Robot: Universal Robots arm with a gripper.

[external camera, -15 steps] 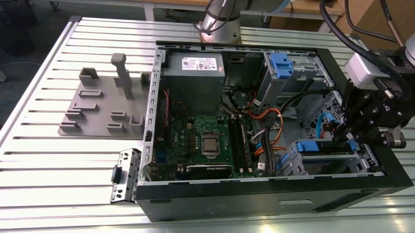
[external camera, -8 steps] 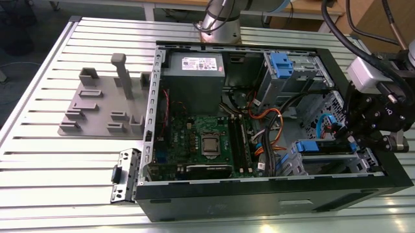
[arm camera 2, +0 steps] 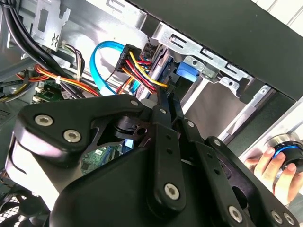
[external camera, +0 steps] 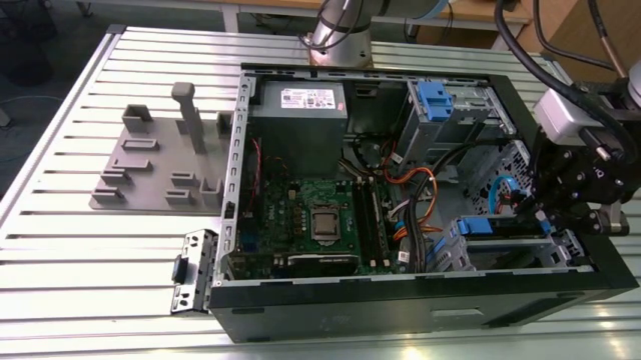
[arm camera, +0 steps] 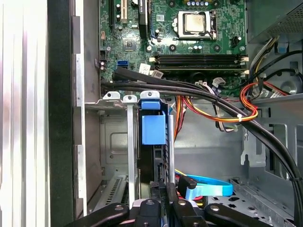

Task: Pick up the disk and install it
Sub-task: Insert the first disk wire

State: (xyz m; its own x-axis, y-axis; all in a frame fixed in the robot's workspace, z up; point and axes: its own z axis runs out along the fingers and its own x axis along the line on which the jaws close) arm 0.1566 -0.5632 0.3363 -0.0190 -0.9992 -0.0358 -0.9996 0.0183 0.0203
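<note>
Nearest, in both wrist views: black gripper (arm camera: 162,182) (arm camera 2: 163,97), fingers (arm camera: 170,191) drawn close together and, as far as the angle allows, pinching the near edge of the disk (arm camera: 154,127). Reaching in from the exterior view's right, wrist over the case's side wall, gripper (external camera: 531,214) dipped into the lower corner of the open computer case (external camera: 421,300).

Just past the fingertips: disk (external camera: 488,225) (arm camera 2: 186,72) standing on edge with its bright blue bracket showing, slotted between the metal rails of the lower drive cage (arm camera: 131,142). Close beside it, a light blue flat cable (arm camera: 208,187) and a bundle of red, yellow and orange wires (arm camera 2: 137,66) crowding the space next to the cage. Thick black cables (arm camera: 189,90) crossing right over the cage's far end.

At the edge of the second wrist view, outside the case: a person's hand (arm camera 2: 272,165) on a round black knob (arm camera 2: 286,149) with a blue ring.

Farther in: green motherboard (external camera: 320,217) with its filled processor socket (arm camera: 195,22) and memory slots. Beyond that, grey power supply (external camera: 300,124) with a white sticker, and a second drive cage (external camera: 451,112) with a blue latch (external camera: 434,97) on top.

Farthest: slatted metal surface (external camera: 100,247) carrying the case, a grey moulded fixture (external camera: 161,161) on it towards the exterior view's left, and the arm's base (external camera: 341,30) behind the case.
</note>
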